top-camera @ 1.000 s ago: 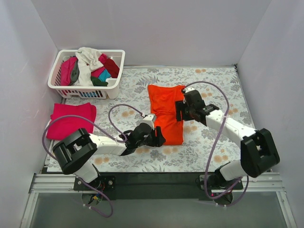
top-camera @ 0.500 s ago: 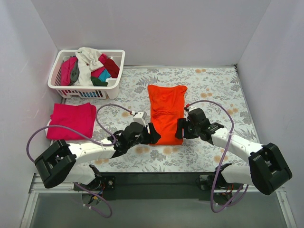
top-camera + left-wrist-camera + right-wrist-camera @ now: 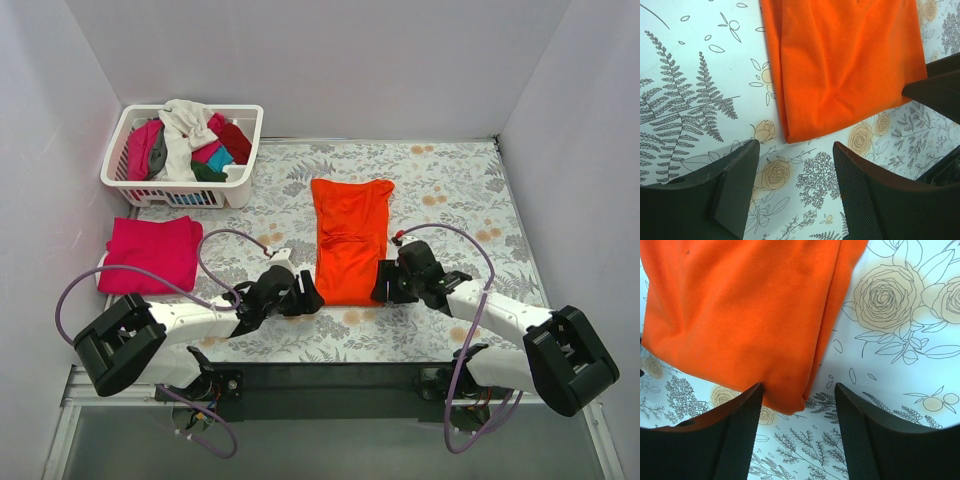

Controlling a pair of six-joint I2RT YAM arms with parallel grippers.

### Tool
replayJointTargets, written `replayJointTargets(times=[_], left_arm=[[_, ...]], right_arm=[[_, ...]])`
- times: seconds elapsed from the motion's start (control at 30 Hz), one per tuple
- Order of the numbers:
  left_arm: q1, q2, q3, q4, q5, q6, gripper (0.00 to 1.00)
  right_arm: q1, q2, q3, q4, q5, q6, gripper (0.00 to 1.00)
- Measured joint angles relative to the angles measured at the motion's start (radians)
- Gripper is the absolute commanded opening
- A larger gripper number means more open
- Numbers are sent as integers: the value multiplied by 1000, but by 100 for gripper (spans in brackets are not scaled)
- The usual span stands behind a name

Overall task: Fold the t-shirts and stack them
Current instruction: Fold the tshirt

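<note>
An orange t-shirt (image 3: 350,240) lies folded into a long strip on the flowered table. My left gripper (image 3: 308,296) is open and empty, just near-left of the shirt's near left corner. In the left wrist view (image 3: 795,192) the orange shirt (image 3: 840,65) lies beyond the fingertips, not between them. My right gripper (image 3: 384,287) is open at the near right corner. In the right wrist view (image 3: 797,432) that corner of the orange shirt (image 3: 740,315) sits between the open fingers, ungripped. A magenta-pink t-shirt (image 3: 150,255) lies folded at the left.
A white slatted basket (image 3: 180,195) at the back left holds several crumpled shirts: white, dark red, pink, teal. Grey walls close in the left, back and right sides. The right gripper's black body shows at the right edge of the left wrist view (image 3: 937,87).
The left gripper has moved left, off the orange shirt. The right one came down from the shirt's right side to the near right corner. The shirt now lies flatter.
</note>
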Motion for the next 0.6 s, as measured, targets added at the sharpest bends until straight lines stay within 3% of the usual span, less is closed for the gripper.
replayJointTargets(times=[0.17, 0.47, 0.6], left_arm=[[0, 2, -9, 13, 15, -13, 56], [0, 43, -9, 81, 39, -31, 54], [0, 58, -10, 98, 42, -34, 44]], right_arm=[[3, -5, -10, 10, 22, 13, 44], [36, 2, -12, 10, 56, 26, 36], [52, 15, -9, 20, 62, 37, 33]])
